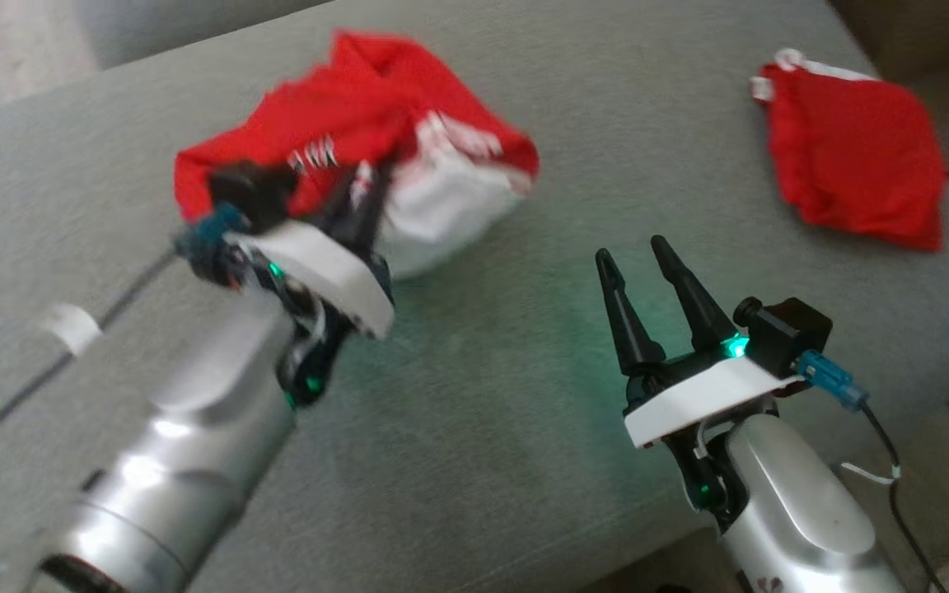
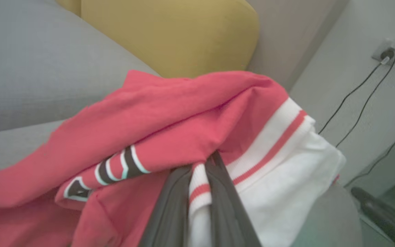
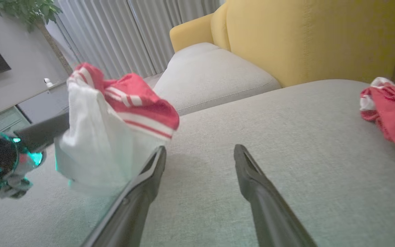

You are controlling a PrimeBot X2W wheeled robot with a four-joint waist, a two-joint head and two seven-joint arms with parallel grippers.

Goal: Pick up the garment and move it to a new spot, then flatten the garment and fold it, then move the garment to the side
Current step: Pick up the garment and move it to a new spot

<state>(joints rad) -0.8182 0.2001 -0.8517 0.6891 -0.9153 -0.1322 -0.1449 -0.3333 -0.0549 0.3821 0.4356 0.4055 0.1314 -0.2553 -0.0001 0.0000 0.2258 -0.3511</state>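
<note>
My left claw (image 1: 367, 188) pinches only the striped hem of the garment (image 1: 343, 107), lifted at 11 o'clock above the sofa (image 1: 474, 428); so thin a grip may slip. My right claw (image 1: 635, 251) is open.

Open cushion (image 1: 483, 412) at centre; blocked at 11 o'clock by the bunched garment (image 1: 351, 115), at 2 o'clock by a red cloth (image 1: 853, 156)
</note>
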